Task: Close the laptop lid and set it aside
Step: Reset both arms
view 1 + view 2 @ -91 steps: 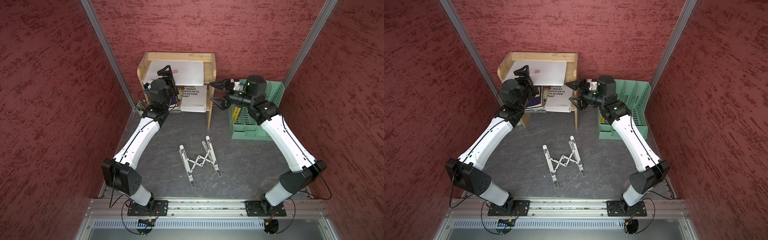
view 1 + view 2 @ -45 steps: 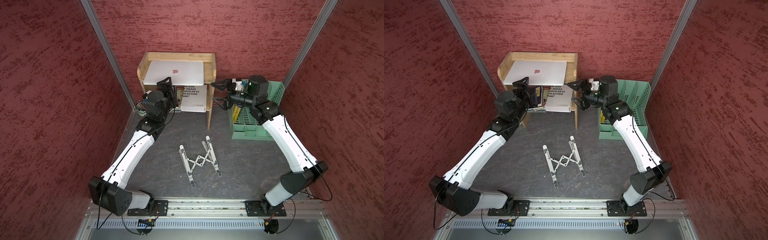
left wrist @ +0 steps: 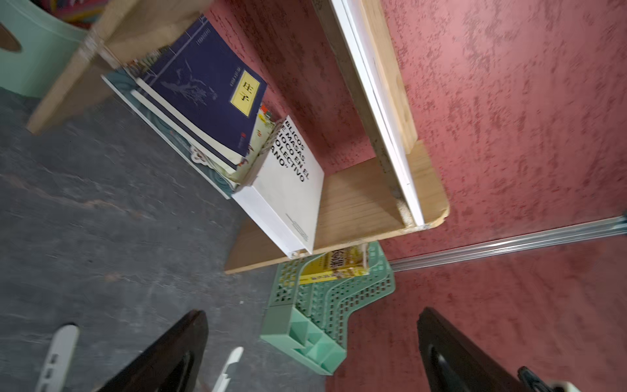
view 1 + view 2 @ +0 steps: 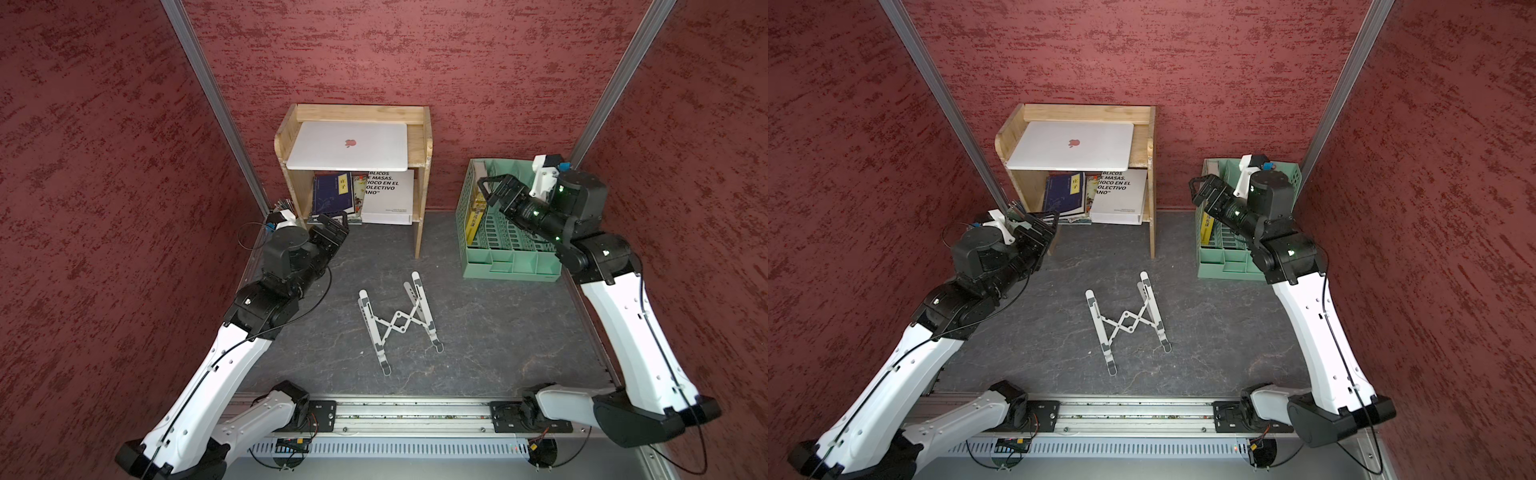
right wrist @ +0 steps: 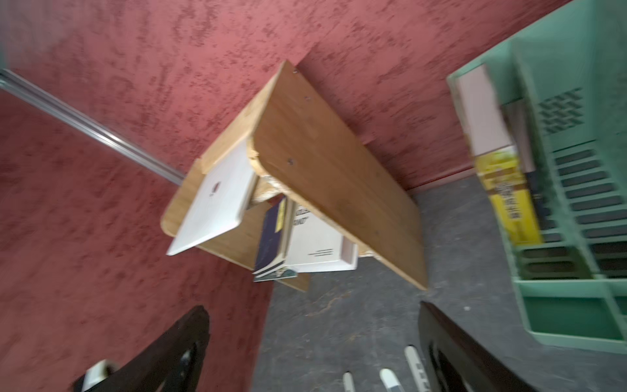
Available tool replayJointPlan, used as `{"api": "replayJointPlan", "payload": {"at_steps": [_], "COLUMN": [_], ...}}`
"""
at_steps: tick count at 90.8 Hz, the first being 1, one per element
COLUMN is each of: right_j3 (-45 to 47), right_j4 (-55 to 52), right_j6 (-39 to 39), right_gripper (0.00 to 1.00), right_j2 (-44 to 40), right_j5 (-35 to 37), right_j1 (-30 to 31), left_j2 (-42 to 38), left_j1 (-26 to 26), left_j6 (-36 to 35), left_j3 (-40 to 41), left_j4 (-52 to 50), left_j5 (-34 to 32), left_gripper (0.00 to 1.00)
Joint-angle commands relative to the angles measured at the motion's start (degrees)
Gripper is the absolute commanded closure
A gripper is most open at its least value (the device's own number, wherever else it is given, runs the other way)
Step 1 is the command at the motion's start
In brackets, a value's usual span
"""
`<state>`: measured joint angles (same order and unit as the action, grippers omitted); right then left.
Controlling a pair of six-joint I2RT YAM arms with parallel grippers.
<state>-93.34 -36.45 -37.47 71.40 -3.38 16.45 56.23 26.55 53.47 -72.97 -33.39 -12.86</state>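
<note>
Nearest me is the rail (image 4: 415,417) with both arm bases on it. Just past it, the white folding stand (image 4: 397,326) lies spread on the dark mat (image 4: 498,332), mid-floor, and neither arm touches it. The left gripper (image 4: 334,220) is in front of the wooden shelf (image 4: 420,208), on its left side. Its fingers are spread wide with nothing between them, and the left wrist view agrees. The right gripper (image 4: 486,193) sits over the green organizer (image 4: 511,262) in both top views. It points toward the shelf, fingers spread and empty, as the right wrist view also shows. A yellow book (image 4: 473,224) stands in the organizer at its shelf-side end. The shelf stands at the back wall, with a navy book (image 4: 334,193) and a white book (image 4: 388,195) with black lettering underneath. The laptop (image 4: 374,160) lies flat on the shelf's top board. The laptop lid (image 4: 324,141) is down against the base, apple logo up. It's well apart from both grippers.
</note>
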Motion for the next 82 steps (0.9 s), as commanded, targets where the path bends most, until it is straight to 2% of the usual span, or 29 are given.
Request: {"api": "replayJointPlan", "payload": {"at_steps": [1,12,17,27,36,42,55,66,82], "right_j3": [13.4,25.4,27.4,32.3,40.1,44.7,53.8,61.2,68.7], "right_j4": [10.6,27.9,29.3,32.1,38.5,41.3,46.4,54.5,66.1], "right_j6": [13.6,28.9,32.8,38.5,39.5,39.1,39.0,38.9,40.8], "right_gripper": [0.02,0.02,0.02,0.02,0.02,0.02,0.02,0.02,0.02], "right_j2": [-5.2,-9.6,-8.5,-6.6,-7.1,-7.3,-7.1,-6.6,-3.1], "right_j5": [17.3,18.8,22.6,27.1,27.7,28.2,29.8,30.3,28.5], "right_j1": [-0.2,-0.3,-0.4,-1.4,-2.4,-2.8,-3.2,-4.1,-5.0], "left_j2": [0.8,-1.8,-1.5,0.7,1.6,2.7,4.6,6.6,13.7], "left_j1": [-1.1,-3.3,-7.3,-14.1,-16.3,-18.1,-21.9,-24.7,-25.2], "left_j6": [-23.7,-32.0,-34.9,-34.4,-40.5,-42.7,-43.6,-41.6,-44.3], "left_j3": [-0.8,6.2,9.3,17.5,26.1,28.7,34.0,38.5,42.3], "left_j4": [-8.1,0.6,4.6,13.4,25.3,28.4,33.2,40.3,52.2], "left_j5": [-2.8,-6.1,-4.8,-6.5,-7.7,-7.7,-8.6,-9.2,-6.8], "left_gripper": [0.00,0.00,0.00,0.00,0.00,0.00,0.00,0.00,0.00]}}
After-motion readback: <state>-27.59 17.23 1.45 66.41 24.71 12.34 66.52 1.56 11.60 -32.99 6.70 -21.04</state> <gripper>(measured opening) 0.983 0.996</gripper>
